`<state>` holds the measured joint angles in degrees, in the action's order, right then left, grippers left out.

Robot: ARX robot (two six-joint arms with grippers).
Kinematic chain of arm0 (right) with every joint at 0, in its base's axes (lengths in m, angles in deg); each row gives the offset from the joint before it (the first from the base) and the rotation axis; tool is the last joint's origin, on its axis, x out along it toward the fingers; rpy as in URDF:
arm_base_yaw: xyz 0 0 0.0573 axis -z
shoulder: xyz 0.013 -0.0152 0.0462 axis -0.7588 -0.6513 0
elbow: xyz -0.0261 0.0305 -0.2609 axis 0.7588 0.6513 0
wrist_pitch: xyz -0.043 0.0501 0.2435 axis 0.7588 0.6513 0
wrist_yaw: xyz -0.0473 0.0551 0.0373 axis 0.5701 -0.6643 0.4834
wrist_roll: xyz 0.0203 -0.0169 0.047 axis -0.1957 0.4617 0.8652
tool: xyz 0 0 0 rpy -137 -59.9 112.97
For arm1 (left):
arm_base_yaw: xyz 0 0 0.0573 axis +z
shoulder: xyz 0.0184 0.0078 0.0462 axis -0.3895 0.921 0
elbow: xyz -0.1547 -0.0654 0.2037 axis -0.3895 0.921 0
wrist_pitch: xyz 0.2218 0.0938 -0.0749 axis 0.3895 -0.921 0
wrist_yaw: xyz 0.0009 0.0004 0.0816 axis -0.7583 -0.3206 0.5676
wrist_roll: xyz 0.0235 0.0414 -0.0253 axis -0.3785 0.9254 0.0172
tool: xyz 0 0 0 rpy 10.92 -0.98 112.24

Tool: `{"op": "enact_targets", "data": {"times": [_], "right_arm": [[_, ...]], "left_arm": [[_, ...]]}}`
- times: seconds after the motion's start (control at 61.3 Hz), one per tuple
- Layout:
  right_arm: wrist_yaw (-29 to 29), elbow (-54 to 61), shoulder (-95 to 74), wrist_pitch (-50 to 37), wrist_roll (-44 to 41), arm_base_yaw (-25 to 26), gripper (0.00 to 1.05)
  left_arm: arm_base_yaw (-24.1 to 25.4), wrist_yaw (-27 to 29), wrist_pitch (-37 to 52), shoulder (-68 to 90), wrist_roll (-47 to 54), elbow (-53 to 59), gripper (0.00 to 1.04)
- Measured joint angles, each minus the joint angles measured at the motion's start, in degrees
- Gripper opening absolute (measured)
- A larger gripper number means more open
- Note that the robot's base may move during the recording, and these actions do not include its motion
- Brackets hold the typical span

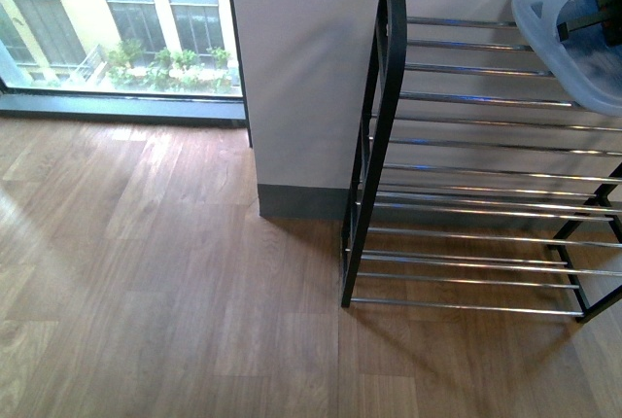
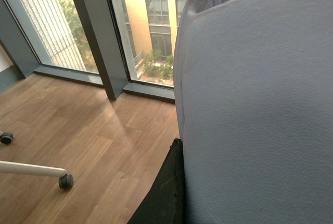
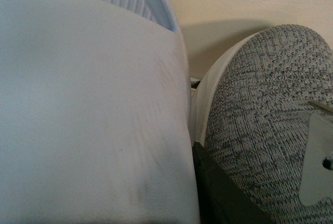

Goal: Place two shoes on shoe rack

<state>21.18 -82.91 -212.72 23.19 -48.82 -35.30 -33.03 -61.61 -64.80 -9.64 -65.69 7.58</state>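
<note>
1. Only one dark finger of the left gripper [image 2: 166, 195] is seen in the left wrist view. Whether it is clenched or released cannot be told.
2. A pale sole [image 2: 260, 120] is pressed right up against that finger and fills the space directly ahead of the tool. Its ribbed edge is seen at the far end.
3. Beyond the left gripper, a wood floor [image 2: 93, 140] and a window [image 2: 156, 31] are seen. A caster [image 2: 65, 181] on a white leg stands well off to the side.
4. Of the right gripper [image 3: 221, 195], again a single dark finger is shown. Its state cannot be told.
5. That finger is wedged between a white sole [image 3: 88, 104] on one side and a grey mesh shoe [image 3: 265, 125] on the other. Both are touching it or just beside it. A cream wall is seen just past them.
6. In the front view, a shoe [image 1: 569, 44] is seen sole down, its open upper side showing, at the top tier of the rack [image 1: 384, 126]. A dark part [image 1: 595, 5] is laid across it. Which arm it belongs to cannot be told.
7. The rack's lower tiers of silver bars are left bare. The rack is set on the floor against the wall [image 1: 301, 78].
</note>
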Motion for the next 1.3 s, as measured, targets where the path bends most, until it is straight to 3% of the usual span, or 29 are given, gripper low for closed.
{"op": "enact_targets", "data": {"times": [0.261,0.391,0.571,0.62,0.75,0.881,0.995,1.126,1.174,1.305], "right_arm": [[-5.7,-2.5,0.0,5.4,0.9,0.5,0.49],[-13.4,-7.0,0.0,14.3,0.5,1.7,0.68],[-23.2,-17.5,-1.0,30.4,-7.0,5.0,0.93],[-25.9,-20.1,-1.0,34.2,-8.7,6.1,0.97],[-32.9,-22.1,1.4,37.5,-11.8,9.0,0.95],[-37.1,-15.5,8.8,32.0,-11.1,11.7,0.95],[-38.8,-5.4,18.0,20.7,-5.1,13.9,0.95],[-35.1,8.5,28.5,5.7,3.9,15.9,0.95],[-30.8,15.4,32.9,-1.4,6.6,16.4,0.95],[-25.9,27.8,39.1,-11.3,10.8,17.2,0.95]], "left_arm": [[0.0,0.0,0.0,0.0,0.0,0.0,0.02],[0.0,0.0,0.0,0.0,0.0,0.0,0.02],[0.0,0.0,0.0,0.0,0.0,0.0,0.02],[0.0,0.0,0.0,0.0,0.0,0.0,0.02],[0.0,0.0,0.0,0.0,0.0,0.0,0.02],[0.0,0.0,0.0,0.0,0.0,0.0,0.02],[0.0,0.0,0.0,0.0,0.0,0.0,0.02],[0.0,0.0,0.0,0.0,0.0,0.0,0.02],[0.0,0.0,0.0,0.0,0.0,0.0,0.02],[0.0,0.0,0.0,0.0,0.0,0.0,0.02]]}}
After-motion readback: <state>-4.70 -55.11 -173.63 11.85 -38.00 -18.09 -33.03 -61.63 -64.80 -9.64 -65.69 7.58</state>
